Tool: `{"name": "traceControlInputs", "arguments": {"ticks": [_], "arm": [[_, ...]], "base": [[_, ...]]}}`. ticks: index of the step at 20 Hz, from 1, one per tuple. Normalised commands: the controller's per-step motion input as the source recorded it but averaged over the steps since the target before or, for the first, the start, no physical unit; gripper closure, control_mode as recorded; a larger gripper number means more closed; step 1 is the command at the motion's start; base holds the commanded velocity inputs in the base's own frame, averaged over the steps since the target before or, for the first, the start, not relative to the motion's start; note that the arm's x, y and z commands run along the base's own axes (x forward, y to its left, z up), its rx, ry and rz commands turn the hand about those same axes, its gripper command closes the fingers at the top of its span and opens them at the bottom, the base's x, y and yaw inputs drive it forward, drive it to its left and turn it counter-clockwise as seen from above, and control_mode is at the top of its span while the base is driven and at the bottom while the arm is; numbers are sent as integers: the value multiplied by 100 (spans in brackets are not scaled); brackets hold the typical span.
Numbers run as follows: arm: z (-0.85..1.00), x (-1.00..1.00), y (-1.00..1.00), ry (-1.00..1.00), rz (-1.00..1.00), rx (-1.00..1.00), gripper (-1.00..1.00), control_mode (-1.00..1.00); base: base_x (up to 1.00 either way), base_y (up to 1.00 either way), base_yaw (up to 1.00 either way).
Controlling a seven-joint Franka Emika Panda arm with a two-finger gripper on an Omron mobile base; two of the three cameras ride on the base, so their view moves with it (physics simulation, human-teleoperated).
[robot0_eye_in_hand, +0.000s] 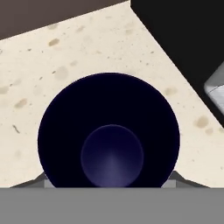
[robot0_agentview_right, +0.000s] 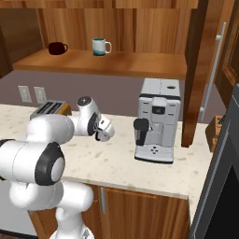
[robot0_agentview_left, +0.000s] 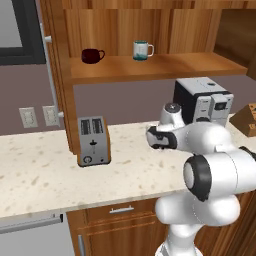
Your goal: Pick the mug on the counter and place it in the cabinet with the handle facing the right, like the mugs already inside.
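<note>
**Hand view looks straight down into the mug on the counter**

Left base view is taken up largely by the cabinet (robot0_agentview_left: 150,67), whose wooden shelf board is seen above the counter (robot0_agentview_left: 45,170). The speckled beige counter is seen running across both base views. On it, a coffee machine (robot0_agentview_right: 158,120) is placed against the wall, and a toaster (robot0_agentview_left: 93,141) is set further left beside the cabinet's side panel. Two mugs are stood well apart on the shelf: a dark maroon mug (robot0_agentview_left: 91,55) and a white mug with teal rim (robot0_agentview_left: 141,50), each with its handle turned to the right.

The mug (robot0_eye_in_hand: 108,135) is seen from directly above in the hand view, standing on the counter, its navy interior shown as a wide dark circle. Its handle cannot be made out. The gripper (robot0_eye_in_hand: 108,181) is lowered close over it; small grey finger parts are glimpsed at either side of the rim. Whether the mug is gripped cannot be told.
</note>
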Motion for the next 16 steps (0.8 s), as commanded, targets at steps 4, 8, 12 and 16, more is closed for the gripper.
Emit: {"name": "traceControlInputs", "arguments": {"ticks": [4,8,12,16], "arm": [[22,-51,0,-9,32,-7,100,-100],[21,-39,4,-5,38,-6,100,-100],[23,-27,12,-3,41,-6,100,-100],[28,-30,10,-3,38,-6,100,-100]], "base": [[0,0,0],[0,0,0],[0,0,0],[0,0,0]]}}
